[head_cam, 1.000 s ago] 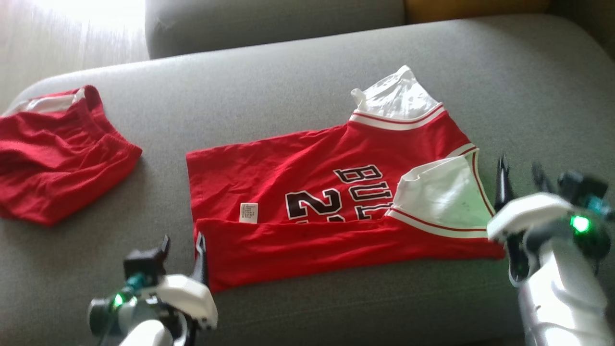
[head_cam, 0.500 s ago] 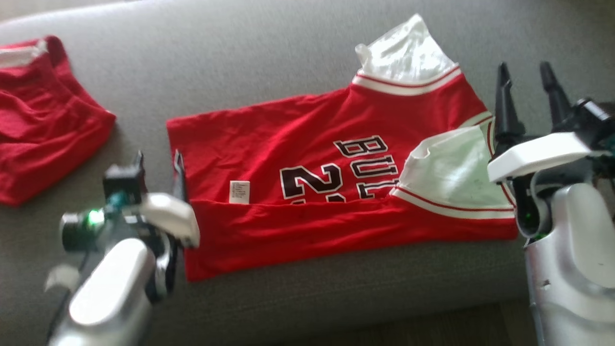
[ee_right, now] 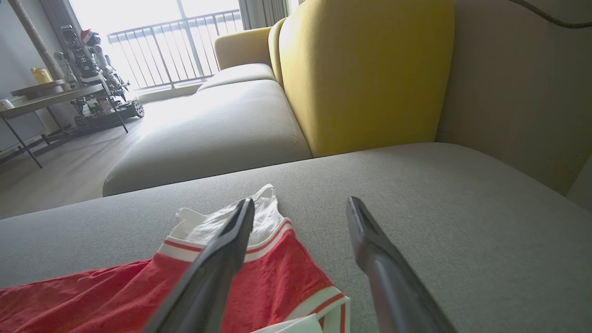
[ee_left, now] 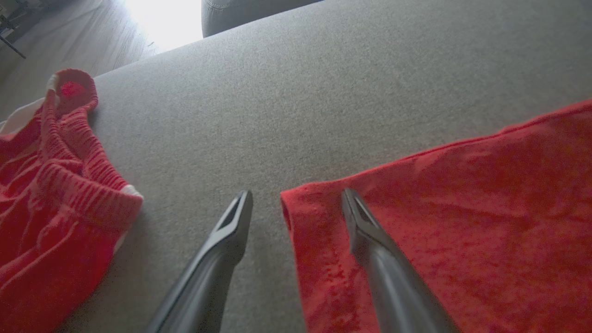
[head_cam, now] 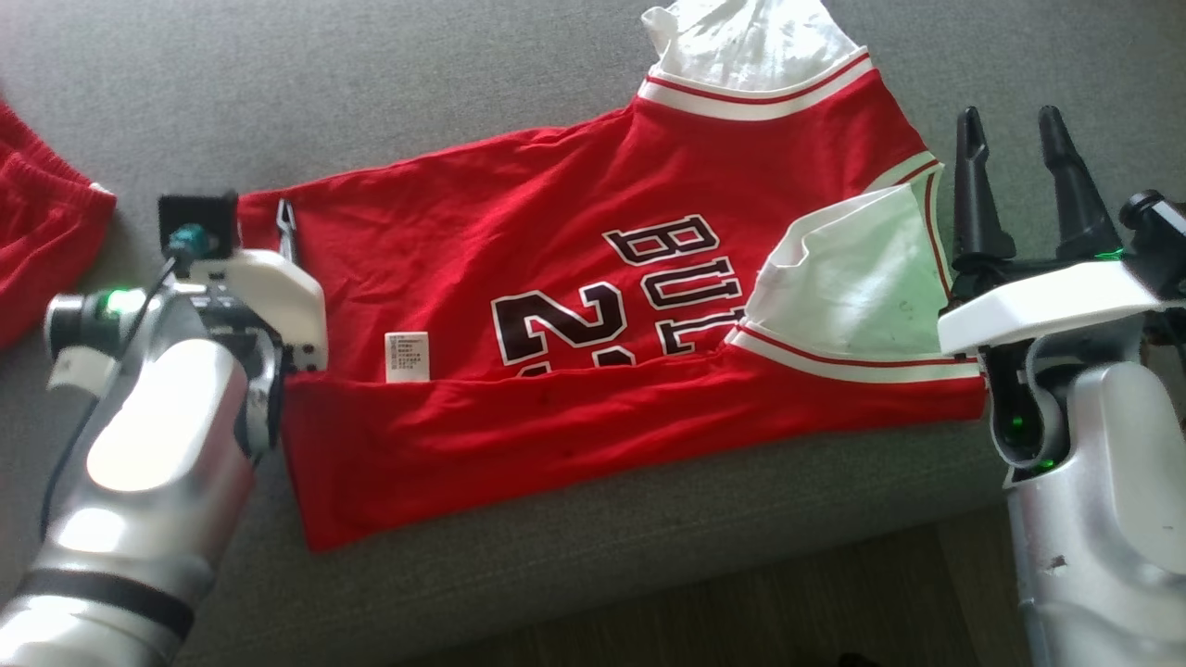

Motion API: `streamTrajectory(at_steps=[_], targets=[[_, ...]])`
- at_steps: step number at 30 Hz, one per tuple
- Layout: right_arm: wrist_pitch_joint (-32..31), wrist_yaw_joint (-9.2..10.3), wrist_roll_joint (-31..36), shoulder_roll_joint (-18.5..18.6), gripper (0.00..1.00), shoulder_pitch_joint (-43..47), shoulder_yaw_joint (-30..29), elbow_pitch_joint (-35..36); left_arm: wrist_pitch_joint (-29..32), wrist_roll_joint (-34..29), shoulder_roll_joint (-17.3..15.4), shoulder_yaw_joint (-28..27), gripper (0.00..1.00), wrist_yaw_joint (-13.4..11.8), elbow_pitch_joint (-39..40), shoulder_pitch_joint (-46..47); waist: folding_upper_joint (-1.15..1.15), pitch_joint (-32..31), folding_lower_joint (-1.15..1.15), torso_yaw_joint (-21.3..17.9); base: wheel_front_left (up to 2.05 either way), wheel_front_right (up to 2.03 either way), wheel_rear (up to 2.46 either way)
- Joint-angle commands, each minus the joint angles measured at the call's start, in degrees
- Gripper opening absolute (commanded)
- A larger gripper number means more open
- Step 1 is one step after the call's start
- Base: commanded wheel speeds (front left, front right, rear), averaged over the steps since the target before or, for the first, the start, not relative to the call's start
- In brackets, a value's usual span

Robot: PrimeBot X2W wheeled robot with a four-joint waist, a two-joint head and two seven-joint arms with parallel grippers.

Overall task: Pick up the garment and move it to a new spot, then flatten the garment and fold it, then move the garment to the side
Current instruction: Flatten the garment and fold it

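1. The left gripper [ee_left: 297, 196] is hanging with its two dark fingers spread apart and nothing between the pads. It is straddling the far hem corner of the red jersey [head_cam: 574, 241]. In the left wrist view one finger is sitting over bare grey cushion [head_cam: 371, 83] and the other over red cloth, with the corner in the gap between them. I cannot tell whether the tips are touching the fabric.
2. The right gripper [head_cam: 1010, 116] is also standing wide open and empty, just beside the jersey's shoulder end. In the right wrist view one finger is crossing in front of a white-lined shoulder strap, while the other is lying over plain cushion.
3. The jersey is lying stretched between the two grippers, with its hem toward the robot's left and its neck and armholes toward the right. The long edge nearest the robot is folded up over the body, hiding the lower part of the black number and lettering. A small white label [head_cam: 408, 357] is showing right at that fold, and the white lining is turning outward at the armhole.
4. Further out, a bundle of red shorts [head_cam: 37, 250] is resting on the same cushion, well apart from the jersey and off to the robot's left. A yellow backrest [ee_right: 365, 69] is rising behind the seat.
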State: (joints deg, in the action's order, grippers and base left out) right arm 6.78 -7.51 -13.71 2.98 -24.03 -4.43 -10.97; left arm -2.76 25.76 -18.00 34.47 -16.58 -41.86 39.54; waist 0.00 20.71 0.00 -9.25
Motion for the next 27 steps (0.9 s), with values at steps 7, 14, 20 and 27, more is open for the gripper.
streamTrajectory(at_steps=[7, 14, 20, 27], targets=[[0.55, 0.02, -0.3, -0.11, 1.0, -1.03, 1.01, 1.91, 1.29, -0.16, -1.49, -0.58, 0.93, 1.93, -4.23, 4.21, 0.0, 0.1, 0.0, -0.24, 0.0, 0.0, 0.0], [-0.53, 0.02, 1.55, -0.11, 1.0, -1.47, 0.32, 1.87, 0.22, 0.67, 0.54, 0.07, 0.0, 3.41, -6.37, 4.74, 0.0, -0.56, 0.0, 1.19, 0.0, 0.0, 0.0], [-2.48, 0.02, 3.21, -0.11, 1.0, -2.62, 0.87, 1.75, -3.37, 0.61, 1.65, 0.34, 0.0, 3.7, -5.45, 5.0, 0.0, -1.41, 0.0, 2.7, 0.0, 0.0, 0.0], [-8.63, 0.02, 5.78, 0.35, 1.0, -7.86, -1.31, -1.42, -8.78, -0.74, 3.72, 2.11, 0.0, 4.2, -1.12, 4.89, 0.0, -2.04, 0.0, 6.43, 0.0, 0.0, 0.0]])
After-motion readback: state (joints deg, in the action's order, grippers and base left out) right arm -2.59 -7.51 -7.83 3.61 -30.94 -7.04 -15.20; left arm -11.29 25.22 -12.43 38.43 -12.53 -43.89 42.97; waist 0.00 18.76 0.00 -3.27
